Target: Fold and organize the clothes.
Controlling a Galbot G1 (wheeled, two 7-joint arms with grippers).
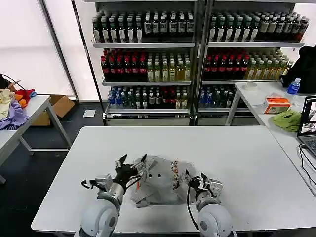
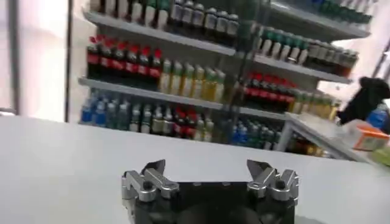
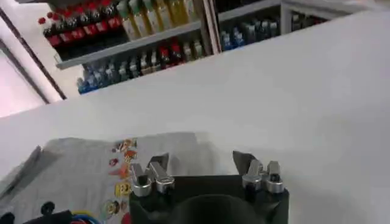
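On the table (image 1: pixel 256 163), shirt (image 1: pixel 160 185) between spread left claw (image 1: pixel 132 161) and right claw (image 1: pixel 188 176).

light grey shirt (image 1: pixel 160 181) with printed logo lies folded, near table's front edge.

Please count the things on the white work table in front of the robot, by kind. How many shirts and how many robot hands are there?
Light grey shirt, folded with its printed logo showing: 1
Robot hands, both open and empty: 2, the left hand at the shirt's left edge, the right hand at its right edge
Total: 3
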